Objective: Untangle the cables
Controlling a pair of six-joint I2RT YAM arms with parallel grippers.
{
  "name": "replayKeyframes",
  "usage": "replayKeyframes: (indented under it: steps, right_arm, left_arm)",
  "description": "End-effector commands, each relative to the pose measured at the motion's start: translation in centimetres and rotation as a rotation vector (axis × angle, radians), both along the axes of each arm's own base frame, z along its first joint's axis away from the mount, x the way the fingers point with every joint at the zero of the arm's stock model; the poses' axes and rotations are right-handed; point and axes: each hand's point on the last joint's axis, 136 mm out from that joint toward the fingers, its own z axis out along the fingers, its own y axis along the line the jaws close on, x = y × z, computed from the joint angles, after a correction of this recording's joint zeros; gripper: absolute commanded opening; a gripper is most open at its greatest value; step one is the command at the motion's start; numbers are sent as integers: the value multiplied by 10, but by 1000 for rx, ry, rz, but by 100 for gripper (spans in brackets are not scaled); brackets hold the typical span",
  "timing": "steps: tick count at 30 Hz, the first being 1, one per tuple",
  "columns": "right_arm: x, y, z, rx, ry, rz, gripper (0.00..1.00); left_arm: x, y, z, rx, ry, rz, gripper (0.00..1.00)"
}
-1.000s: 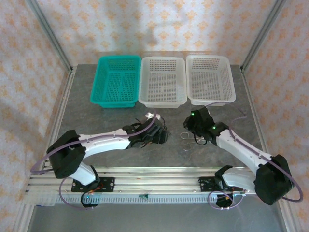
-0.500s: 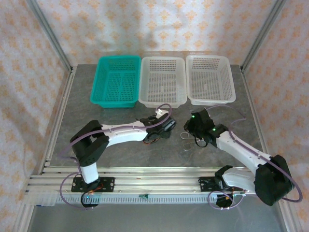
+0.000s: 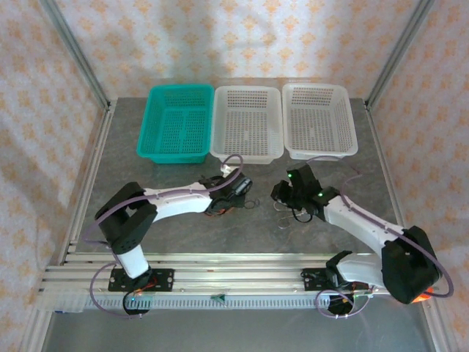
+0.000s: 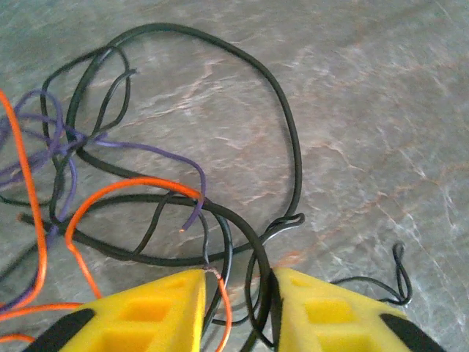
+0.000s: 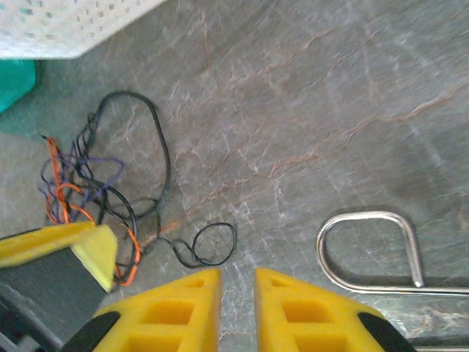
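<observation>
The cables (image 3: 233, 205) lie as one tangle of thin black, orange and purple wires on the grey table between the two arms. In the left wrist view a thick black cable (image 4: 293, 147) loops wide, and an orange wire (image 4: 124, 187) and a purple wire (image 4: 146, 147) cross it. My left gripper (image 4: 238, 282) is down on the tangle, its jaws still apart, with the black cable and an orange wire running between the fingers. My right gripper (image 5: 237, 279) hovers to the right of the tangle (image 5: 110, 191), just right of a small black loop (image 5: 216, 246), with a narrow empty gap.
A silver wire clip (image 5: 366, 214) lies on the table in front of my right gripper. A teal basket (image 3: 149, 121) and two white baskets (image 3: 247, 90) (image 3: 319, 86) stand in a row at the back. Metal frame posts rise at both sides.
My left gripper has moved down onto the tangle, and its jaws have narrowed around the cables. The right gripper has edged slightly left; its jaws have not changed.
</observation>
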Motion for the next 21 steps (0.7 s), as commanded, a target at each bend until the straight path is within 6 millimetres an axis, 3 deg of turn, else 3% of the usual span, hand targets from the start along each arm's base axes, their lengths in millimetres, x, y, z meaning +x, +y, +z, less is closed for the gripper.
replayKeyframes:
  steps: [1,9,21]
  right_arm:
    - [4,12,7,15,-20,42,20]
    - [6,32,-7,-77,36,38,26]
    - [8,56,-26,-161,132,-25,27]
  left_arm:
    - [5,-7,12,-146,-9,21,27]
    - [4,1,9,-179,3,33,19]
    - [1,4,2,-189,13,45,17]
